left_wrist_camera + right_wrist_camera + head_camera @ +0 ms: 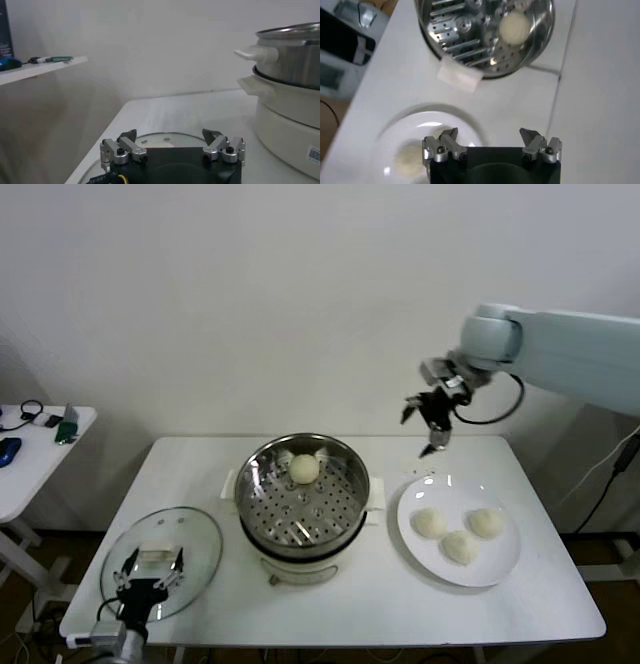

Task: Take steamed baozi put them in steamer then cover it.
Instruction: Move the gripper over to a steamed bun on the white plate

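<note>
One baozi [304, 468] lies in the steel steamer [260, 474] at its far side; it also shows in the right wrist view [514, 28]. Three baozi [430, 523] [460, 546] [487, 522] lie on a white plate [503, 564] right of the steamer. My right gripper [428, 427] hangs open and empty in the air above the plate's far edge. The glass cover [200, 534] lies flat on the table left of the steamer. My left gripper [152, 565] is open low over the cover, at its cream handle [158, 555].
The steamer sits on a white pot base [300, 567] with side handles [257, 53]. A small side table [40, 446] with a blue object and cables stands at far left. The white wall is close behind the table.
</note>
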Tool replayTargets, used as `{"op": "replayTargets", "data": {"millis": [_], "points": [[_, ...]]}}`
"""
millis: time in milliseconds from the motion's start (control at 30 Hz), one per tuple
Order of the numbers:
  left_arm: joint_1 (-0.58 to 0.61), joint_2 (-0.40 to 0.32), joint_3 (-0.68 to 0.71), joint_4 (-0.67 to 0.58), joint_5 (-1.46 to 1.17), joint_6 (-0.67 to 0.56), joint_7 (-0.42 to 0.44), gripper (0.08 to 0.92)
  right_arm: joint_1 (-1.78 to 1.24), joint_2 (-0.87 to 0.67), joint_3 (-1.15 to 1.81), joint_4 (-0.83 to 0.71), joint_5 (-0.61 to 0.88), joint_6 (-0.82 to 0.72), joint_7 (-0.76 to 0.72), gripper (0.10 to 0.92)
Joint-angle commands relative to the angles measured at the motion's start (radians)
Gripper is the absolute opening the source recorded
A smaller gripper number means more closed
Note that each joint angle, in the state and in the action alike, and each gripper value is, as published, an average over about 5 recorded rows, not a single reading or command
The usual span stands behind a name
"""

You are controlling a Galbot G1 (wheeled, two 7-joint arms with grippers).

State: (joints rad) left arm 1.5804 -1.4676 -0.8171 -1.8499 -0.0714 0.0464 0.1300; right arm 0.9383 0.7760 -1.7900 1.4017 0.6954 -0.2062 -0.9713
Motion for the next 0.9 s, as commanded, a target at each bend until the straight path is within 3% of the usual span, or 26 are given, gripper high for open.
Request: {"op": "replayTargets", "data": {"millis": [33,433,900], "points": [[0.0,0.001,0.0,-0.002,0.0,0.0,-0.001,0.823,-0.08,-0.234,-0.053,0.136,0.031,-0.189,0.079,0.823],[0.011,0.0,-0.001,-0.003,0.001,-0.004,-0.002,0.823,-0.438,-0.176,0.224,0.029,-0.211,-0.232,0.162,0.823],[0.02,0.002,-0.009,0.0,0.0,-0.008,-0.003,0.823,-0.624,-0.027,0.372,-0.114,-0.288,-0.245,0.194,0.823]]}}
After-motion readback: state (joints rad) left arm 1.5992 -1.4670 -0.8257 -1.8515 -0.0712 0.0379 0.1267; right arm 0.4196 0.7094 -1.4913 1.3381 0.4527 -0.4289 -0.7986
